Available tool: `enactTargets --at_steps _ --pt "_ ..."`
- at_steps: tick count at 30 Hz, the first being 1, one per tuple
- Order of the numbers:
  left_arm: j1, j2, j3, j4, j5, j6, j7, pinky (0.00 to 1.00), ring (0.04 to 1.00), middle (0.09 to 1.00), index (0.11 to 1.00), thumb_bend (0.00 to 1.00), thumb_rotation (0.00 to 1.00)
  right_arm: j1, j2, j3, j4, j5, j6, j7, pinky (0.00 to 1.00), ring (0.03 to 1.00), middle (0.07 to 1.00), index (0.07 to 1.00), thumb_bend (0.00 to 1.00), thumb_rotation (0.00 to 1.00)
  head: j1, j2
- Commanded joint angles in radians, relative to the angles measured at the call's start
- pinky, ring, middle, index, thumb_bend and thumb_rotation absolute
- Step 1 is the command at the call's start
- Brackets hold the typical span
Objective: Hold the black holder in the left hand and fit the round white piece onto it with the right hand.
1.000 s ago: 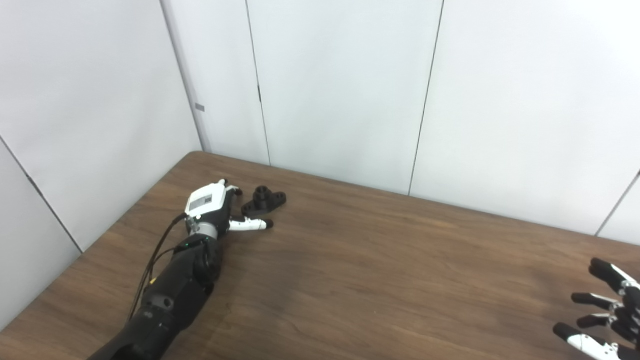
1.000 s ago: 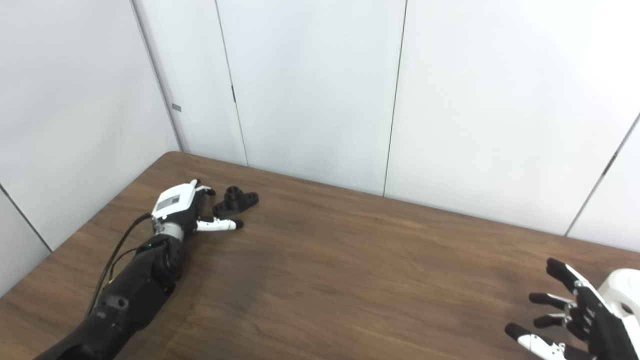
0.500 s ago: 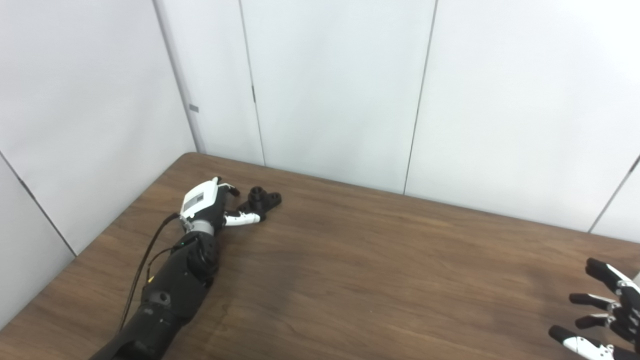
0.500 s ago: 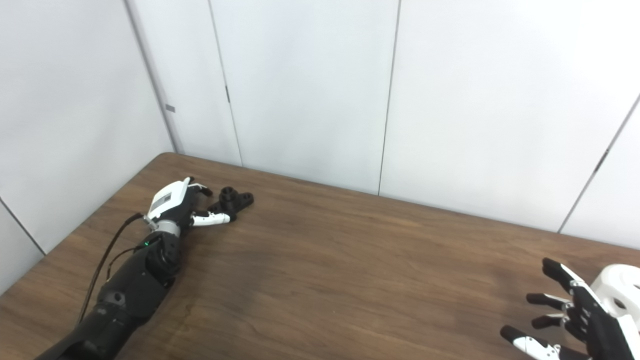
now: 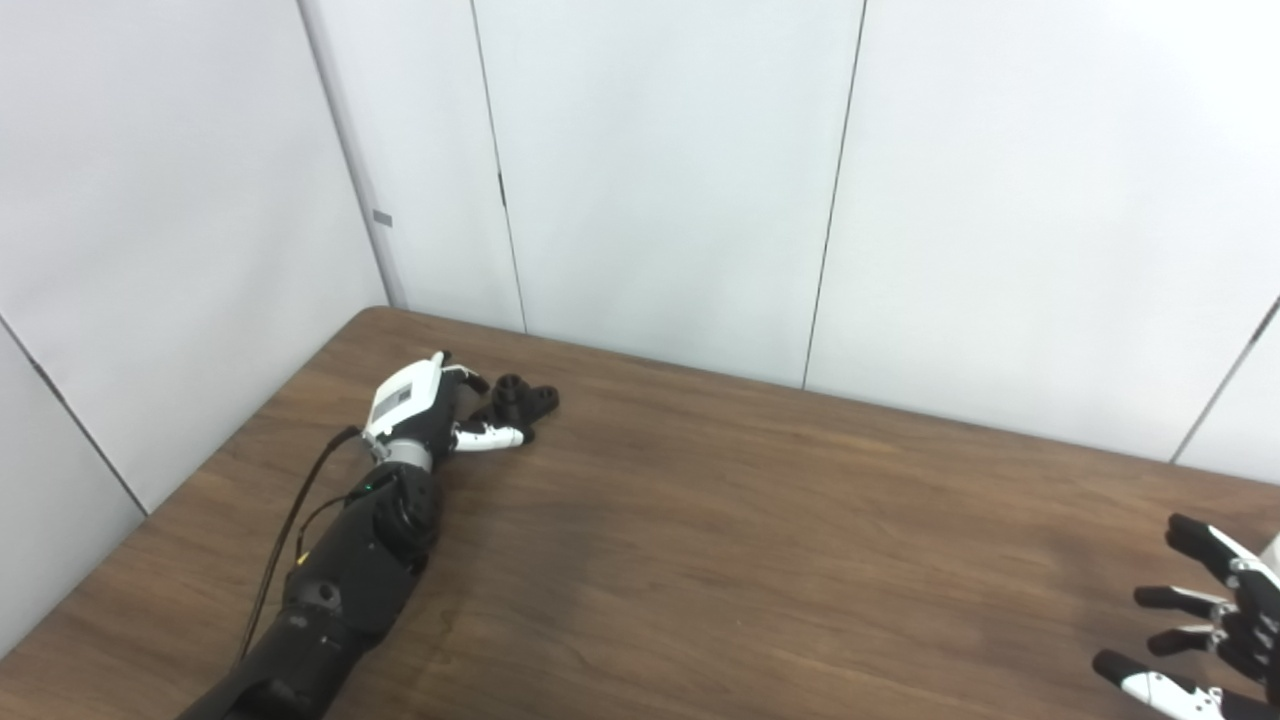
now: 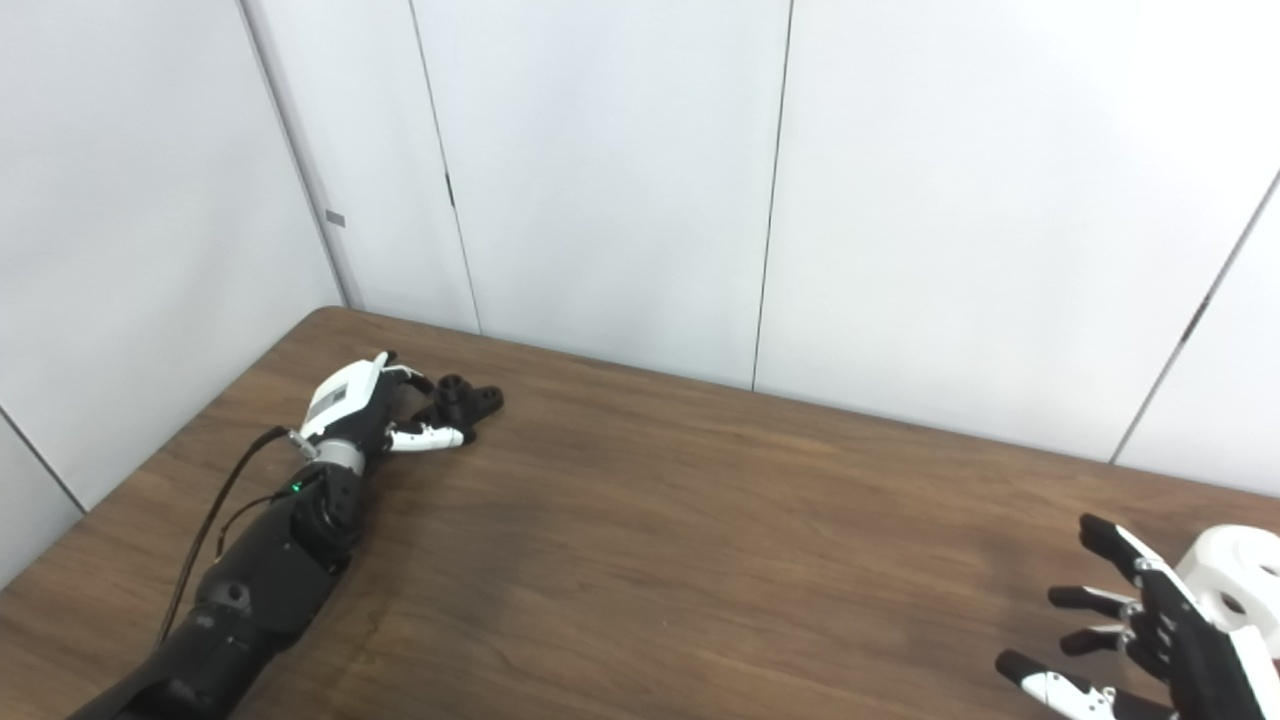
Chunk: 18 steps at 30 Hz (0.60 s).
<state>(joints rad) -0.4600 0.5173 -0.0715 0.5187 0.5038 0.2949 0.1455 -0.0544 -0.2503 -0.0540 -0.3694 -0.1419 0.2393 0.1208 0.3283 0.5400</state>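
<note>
Black holder within curling left hand; right hand splayed, empty.

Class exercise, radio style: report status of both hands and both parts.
Left hand closing around black holder, on table. Right hand open beside round white piece. Nothing between.

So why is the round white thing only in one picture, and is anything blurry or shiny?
In the right eye view the round white piece shows at the right edge, behind the right hand; the left eye view crops it to a sliver. Both views are soft, so the black holder by the left hand lacks detail. No strong glare on the table, only dull shading.
</note>
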Motion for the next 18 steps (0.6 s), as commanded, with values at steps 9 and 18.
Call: enactTargets --at_steps 9,18 --pt "-0.013 -0.033 -0.033 0.062 -0.021 -0.035 -0.019 0.95 1.000 1.000 0.737 0.80 0.32 -0.027 -0.006 -0.013 -0.035 0.010 -0.007 -0.009 0.50 0.678 0.884 0.868 0.56 0.00 -0.003 0.006" --pt "-0.028 -0.029 -0.101 0.173 0.042 -0.119 0.072 1.00 0.982 0.866 0.484 0.52 0.05 -0.029 -0.013 -0.019 -0.032 0.019 -0.011 -0.005 0.49 0.672 0.878 0.870 0.55 0.00 -0.004 0.011"
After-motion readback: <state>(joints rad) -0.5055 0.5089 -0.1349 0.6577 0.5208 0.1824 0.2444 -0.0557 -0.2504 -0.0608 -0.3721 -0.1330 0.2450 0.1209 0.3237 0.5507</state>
